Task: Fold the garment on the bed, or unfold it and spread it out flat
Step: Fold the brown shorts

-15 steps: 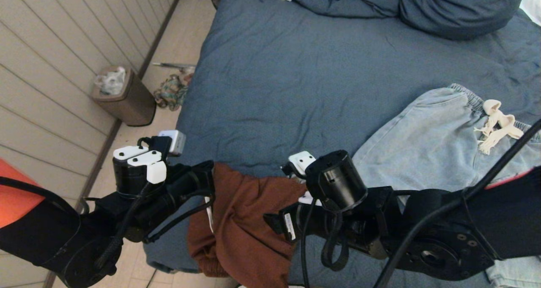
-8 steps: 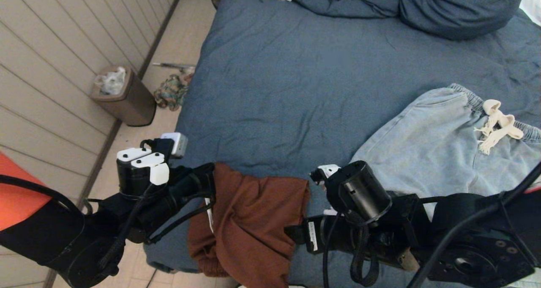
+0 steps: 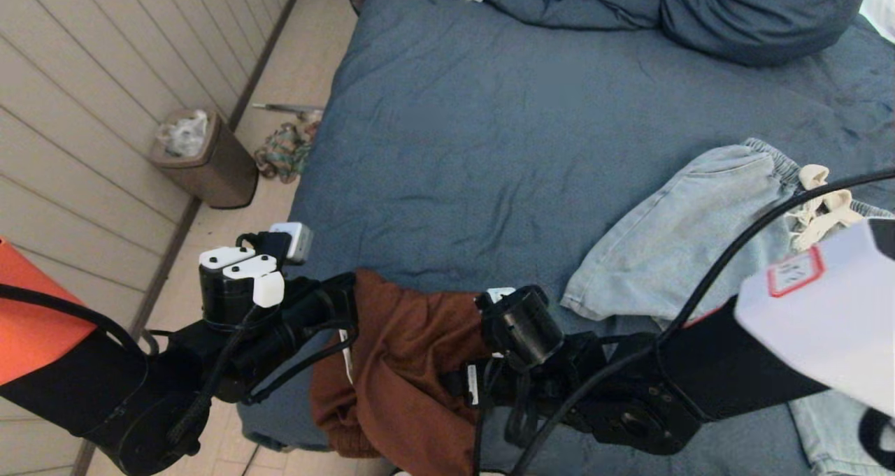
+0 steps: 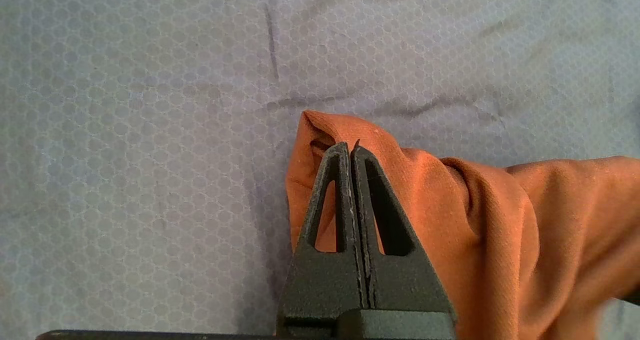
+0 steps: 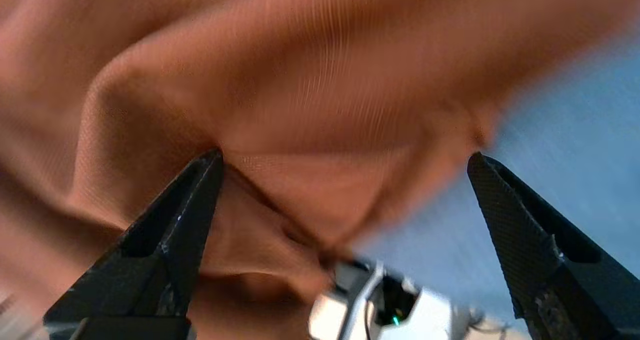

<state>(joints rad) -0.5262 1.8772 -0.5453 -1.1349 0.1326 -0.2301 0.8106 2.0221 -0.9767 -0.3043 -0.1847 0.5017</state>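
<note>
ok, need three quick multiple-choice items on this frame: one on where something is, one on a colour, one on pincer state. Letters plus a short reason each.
1. Where does the rust-brown garment lie on the bed?
A. By the pillow at the far end
B. At the near edge, between the two arms
C. Under the light blue pants

2. What colour are the pants with the cream drawstring?
A. Light blue
B. Black
C. Red

3. How do the two pincers stand?
A. Both open
B. Left open, right shut
C. Left shut on the garment, right open

Answers:
1 B: in the head view the brown cloth drapes over the near edge between the arms.
2 A: pale blue cloth lies at the robot's right.
3 C: the left pincer pinches a fold of the garment; the right pincer stands wide open at the cloth.
</note>
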